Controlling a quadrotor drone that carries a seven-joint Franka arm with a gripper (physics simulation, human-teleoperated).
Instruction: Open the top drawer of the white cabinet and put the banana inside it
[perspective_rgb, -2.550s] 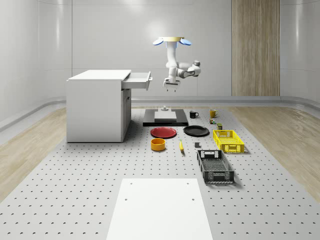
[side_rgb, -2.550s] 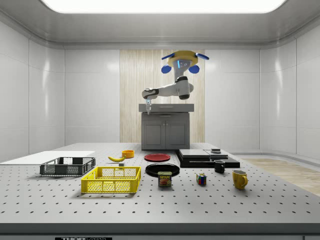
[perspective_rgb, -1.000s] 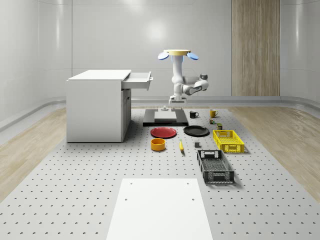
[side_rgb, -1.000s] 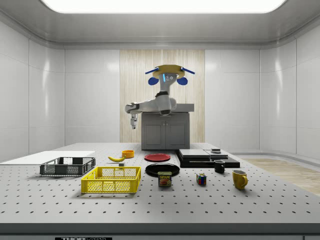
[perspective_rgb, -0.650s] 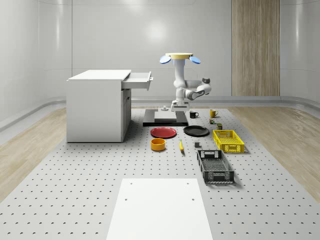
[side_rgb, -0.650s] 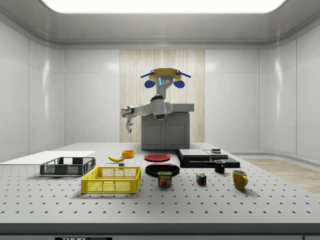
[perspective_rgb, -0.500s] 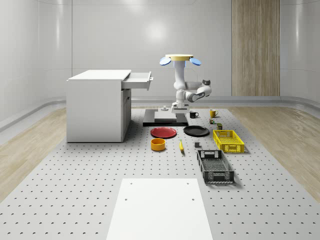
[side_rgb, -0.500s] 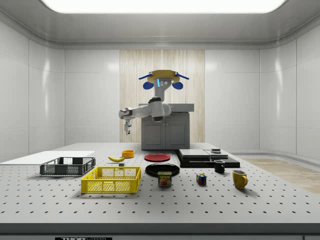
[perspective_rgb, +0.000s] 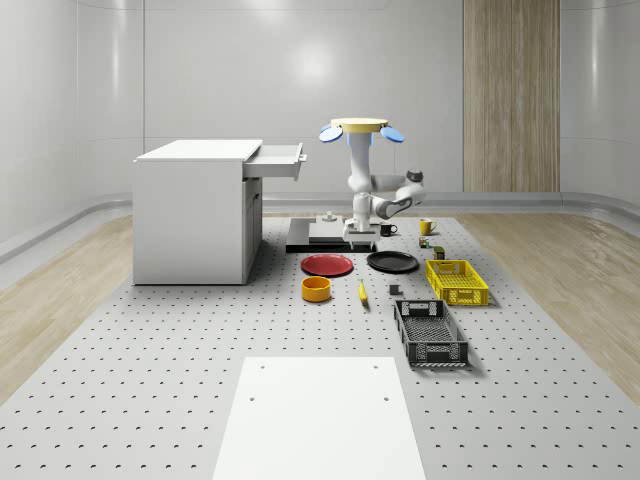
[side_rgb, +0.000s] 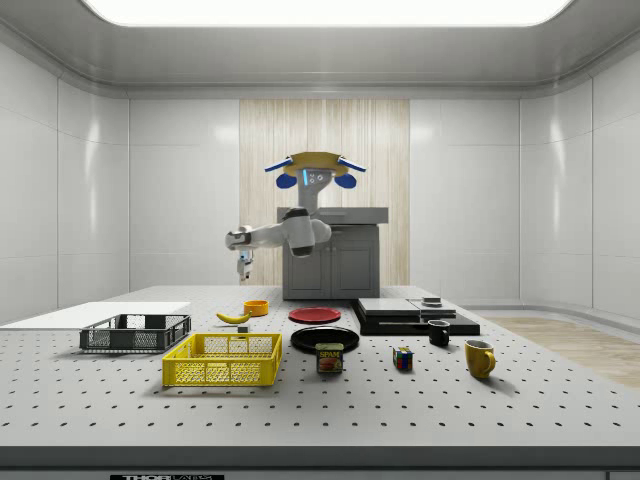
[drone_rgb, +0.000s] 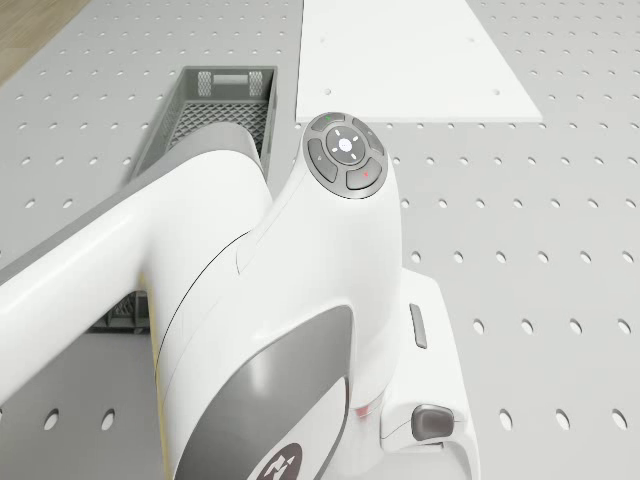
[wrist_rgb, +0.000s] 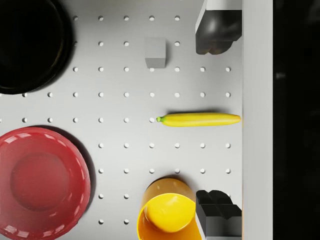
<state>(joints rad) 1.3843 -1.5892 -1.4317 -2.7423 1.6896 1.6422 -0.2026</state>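
The yellow banana (wrist_rgb: 199, 119) lies flat on the perforated table, also seen as banana (perspective_rgb: 362, 291) and banana (side_rgb: 234, 317). The white cabinet (perspective_rgb: 195, 210) has its top drawer (perspective_rgb: 276, 160) pulled out. The drone (perspective_rgb: 360, 125) hovers above the table, over the plates. My gripper (perspective_rgb: 357, 240) points straight down, well above the table, and hangs above the banana as gripper (side_rgb: 244, 275). It is open and empty: in the wrist view the banana lies between the two dark fingertips (wrist_rgb: 218, 30), far below them.
Near the banana are a red plate (wrist_rgb: 40, 180), a black plate (wrist_rgb: 27, 45), an orange bowl (wrist_rgb: 167, 212) and a small grey block (wrist_rgb: 155, 52). A yellow crate (perspective_rgb: 456, 281), a black crate (perspective_rgb: 430, 333), mugs and a white slab (perspective_rgb: 320, 415) also stand on the table.
The drone has left the open drawer, moving toward the whole-scene view's right and descending. The gripper now hangs lower, over the plates and banana. The drawer stays open.
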